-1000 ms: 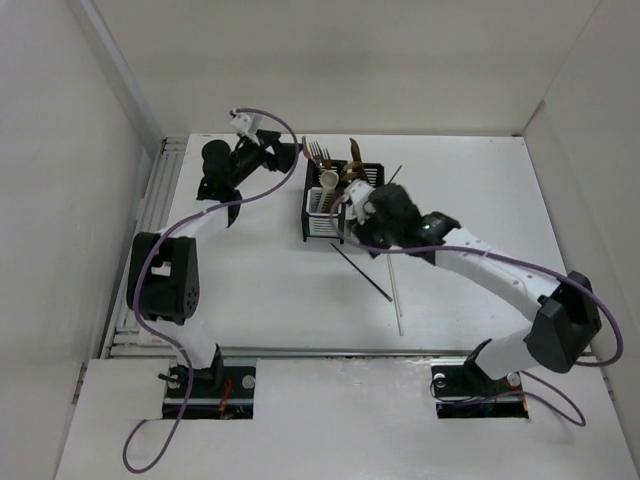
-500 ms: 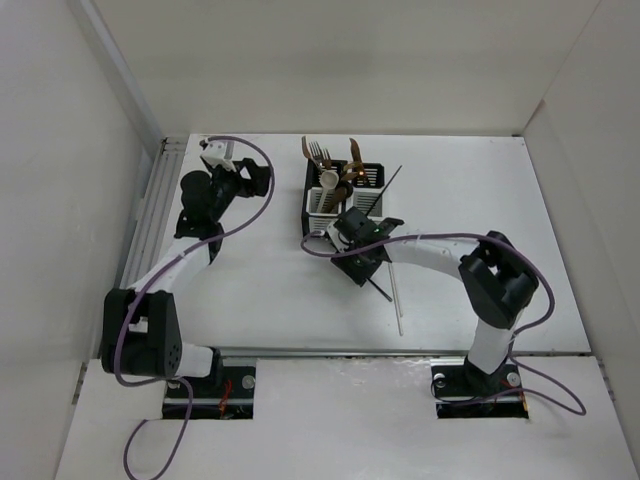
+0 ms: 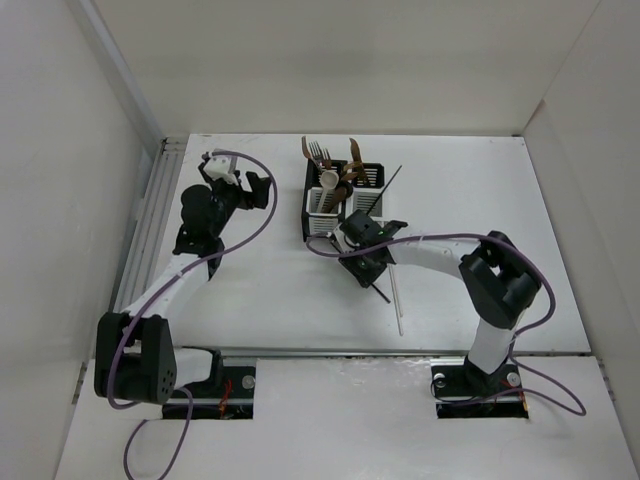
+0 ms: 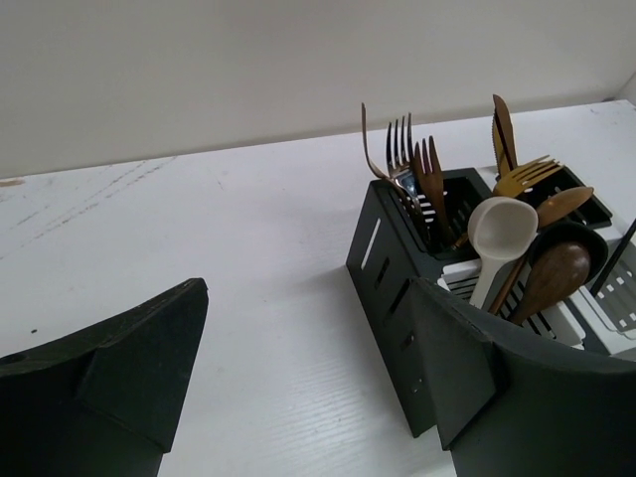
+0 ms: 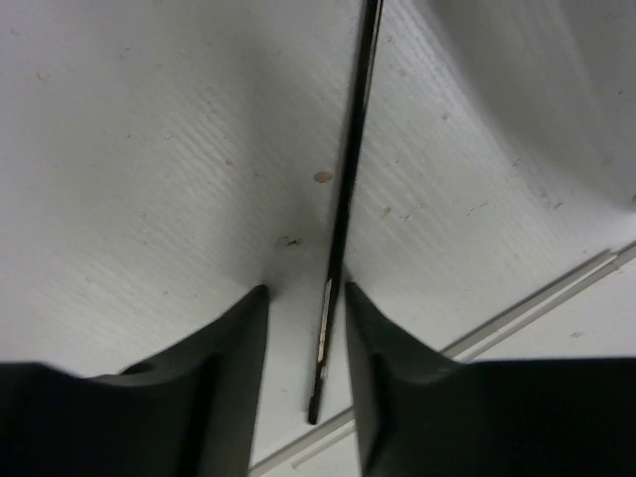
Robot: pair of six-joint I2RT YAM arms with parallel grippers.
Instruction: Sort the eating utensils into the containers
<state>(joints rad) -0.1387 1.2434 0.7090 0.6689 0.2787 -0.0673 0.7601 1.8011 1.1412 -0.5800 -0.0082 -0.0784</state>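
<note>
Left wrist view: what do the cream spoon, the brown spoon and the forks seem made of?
Cream spoon: probably plastic or ceramic, matte, uniformly pale. Brown spoon: likely wood, warm brown with soft sheen. Forks: apparently metal, thin tines with coppery-gold shine.

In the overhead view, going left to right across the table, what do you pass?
Open left gripper → joined black-framed white caddies → long white chopstick lying flat → right arm's black elbow.
</note>
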